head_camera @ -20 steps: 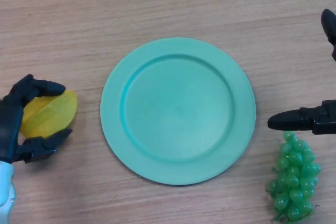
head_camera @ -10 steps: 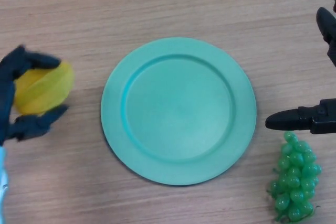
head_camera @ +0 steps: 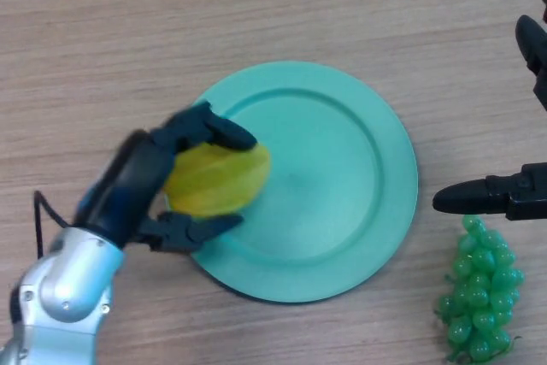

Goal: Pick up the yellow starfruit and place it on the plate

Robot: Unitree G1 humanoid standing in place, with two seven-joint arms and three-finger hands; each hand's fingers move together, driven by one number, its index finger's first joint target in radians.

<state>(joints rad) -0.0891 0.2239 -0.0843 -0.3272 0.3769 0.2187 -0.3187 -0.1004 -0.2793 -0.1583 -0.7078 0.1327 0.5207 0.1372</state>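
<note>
My left hand (head_camera: 137, 181) is shut on the yellow starfruit (head_camera: 218, 179), fingers above it and thumb below. It holds the fruit over the left part of the green plate (head_camera: 359, 168), which lies in the middle of the wooden table. I cannot tell whether the fruit touches the plate. My right hand (head_camera: 500, 194) shows at the right edge, its fingers straight and apart, holding nothing, just right of the plate.
A bunch of green grapes (head_camera: 479, 292) lies at the lower right, just below my right hand and beside the plate's right rim.
My left hand has carried the starfruit from the table's left edge rightward to over the plate's left part. The right hand has stayed put.
</note>
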